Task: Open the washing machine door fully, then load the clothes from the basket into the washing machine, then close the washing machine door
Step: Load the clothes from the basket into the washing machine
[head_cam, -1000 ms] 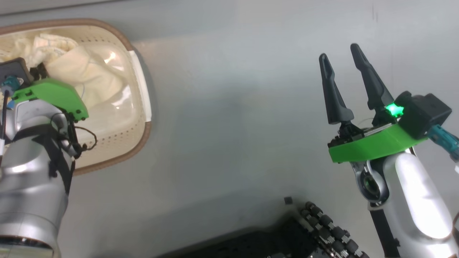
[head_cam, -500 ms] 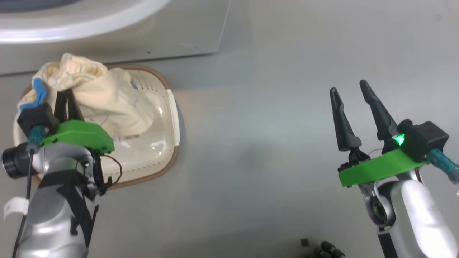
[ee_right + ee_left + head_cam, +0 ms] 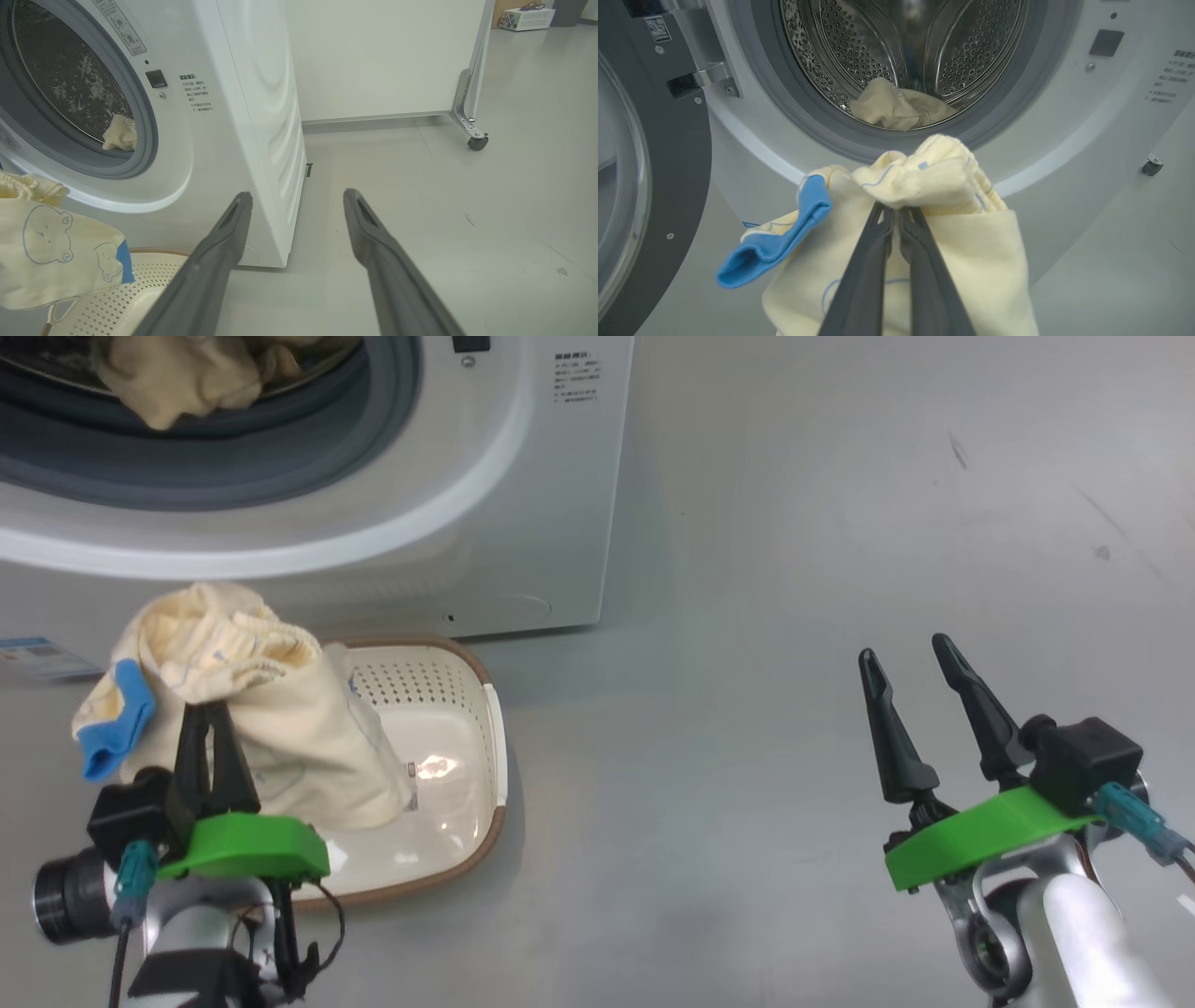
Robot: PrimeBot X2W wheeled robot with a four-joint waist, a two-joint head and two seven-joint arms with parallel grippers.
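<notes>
Here, left gripper (image 3: 893, 210): fingers pinching the bunched top of a cream garment (image 3: 280, 737), hanging over the basket (image 3: 490, 747).
Right gripper (image 3: 904, 649): fingers spread, above the floor (image 3: 747, 803) at the right.
Basket: on the floor, just near the washing machine (image 3: 541, 476).
Door (image 3: 668, 186): swung open to the left.
Drum (image 3: 971, 46): another cream piece (image 3: 896, 109) lies inside.

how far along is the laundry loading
Done: the round black-ringed washing machine door stands open, and one cream garment lies in the steel drum. In hand: the left gripper is shut on a cream-yellow garment with blue trim, held over the cream plastic basket before the opening. Left: drop it in, check the basket, close the door. The right gripper is open, empty.
</notes>
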